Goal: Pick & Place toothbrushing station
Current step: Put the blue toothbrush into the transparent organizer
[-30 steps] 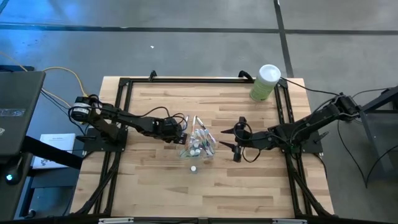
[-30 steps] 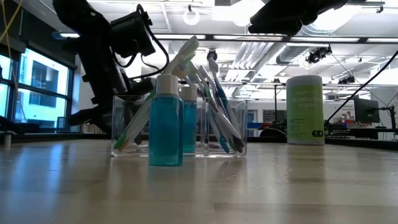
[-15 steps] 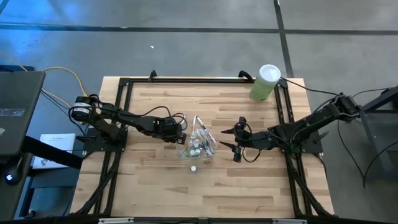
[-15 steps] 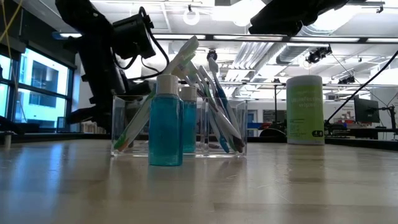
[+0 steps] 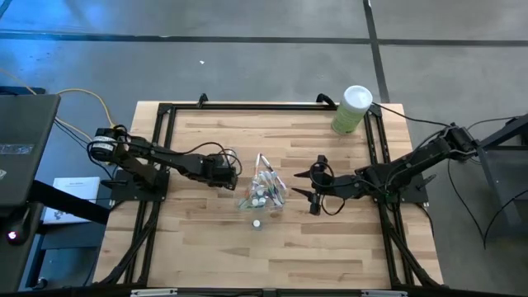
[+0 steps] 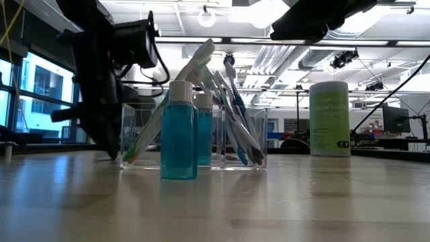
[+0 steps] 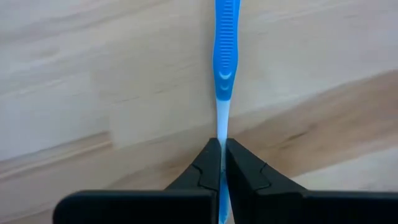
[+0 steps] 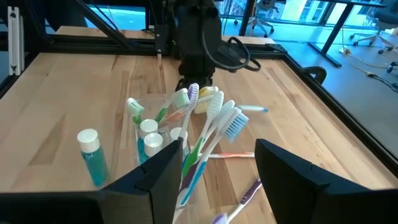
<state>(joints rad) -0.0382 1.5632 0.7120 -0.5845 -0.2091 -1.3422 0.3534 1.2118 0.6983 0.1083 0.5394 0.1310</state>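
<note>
- Two hands flank your clear holder (image 5: 262, 195), which stands mid-surface packed with toothbrushes (image 8: 211, 124).
- Your left hand (image 7: 222, 163) is clenched on a blue toothbrush (image 7: 224, 56) lying flat on the wooden surface (image 5: 330, 247), just beside the holder.
- Your right hand (image 5: 301, 183) hangs released near the holder's other side.
- One small capped tube (image 5: 257, 223) stands apart toward the near edge, with open wood around it.
- Far corner: a green canister (image 5: 352, 110) sits by the frame.

Green canister (image 5: 352, 110), white lid, upright at table (image 5: 330, 247) corner.
</note>
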